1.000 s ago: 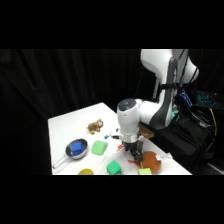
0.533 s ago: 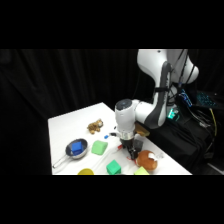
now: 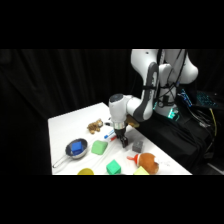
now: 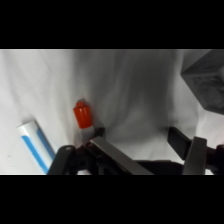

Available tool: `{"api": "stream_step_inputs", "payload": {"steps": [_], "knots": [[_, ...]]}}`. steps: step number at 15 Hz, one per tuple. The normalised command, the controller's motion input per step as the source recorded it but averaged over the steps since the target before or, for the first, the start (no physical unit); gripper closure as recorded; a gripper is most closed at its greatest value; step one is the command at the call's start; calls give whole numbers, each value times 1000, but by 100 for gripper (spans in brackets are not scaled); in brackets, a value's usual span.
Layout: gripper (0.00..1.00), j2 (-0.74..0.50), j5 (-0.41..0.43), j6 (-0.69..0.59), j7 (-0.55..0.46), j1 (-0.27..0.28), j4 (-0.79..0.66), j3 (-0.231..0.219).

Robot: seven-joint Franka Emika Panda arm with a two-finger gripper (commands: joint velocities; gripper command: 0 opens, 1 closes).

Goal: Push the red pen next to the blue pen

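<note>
- While the arm reaches down from its base beside the table, the gripper (image 3: 122, 140) sits low over the white table (image 3: 67, 125), near the middle of its right half in the side view.
- Wrist view: the gripper (image 4: 137, 137) has its fingers spread apart; one finger (image 4: 97, 142) lies just beside the red pen, the other finger (image 4: 182, 140) stands well apart from it, with bare table between them. Nothing is pinched.
- The red pen (image 4: 83, 116) lies on the table, touching or nearly touching the nearer finger; only its red end shows clearly, the rest runs under the black linkage.
- The blue pen (image 4: 36, 145), blue and white, lies near the red pen, on the side away from the gripper's open gap; the two are apart, a strip of table between them.
- Side view: the blue pen (image 3: 107, 135) shows as a small blue mark just beside the gripper; the red pen shows as a small red mark next to the blue one.
- Grey block (image 3: 137, 146) stands just beside the gripper on its other side; in the wrist view it fills the upper corner (image 4: 205, 82).
- Also near the gripper: a green block (image 3: 99, 146), a second green block (image 3: 113, 167), a round metal strainer holding a blue block (image 3: 76, 148), and a brownish cluster (image 3: 94, 125) farther back.
- An orange-brown object (image 3: 146, 162) lies past the grey block, at the table's near edge.
</note>
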Motion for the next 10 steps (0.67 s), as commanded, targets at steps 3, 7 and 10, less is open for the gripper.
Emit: {"api": "stream_step_inputs", "payload": {"steps": [3,7,10], "knots": [[0,-278,-170,-14,-165,-68,-145,-178],[0,-390,-96,-184,-200,-107,-105,-21],[0,-563,29,-454,-266,-146,-67,123]]}}
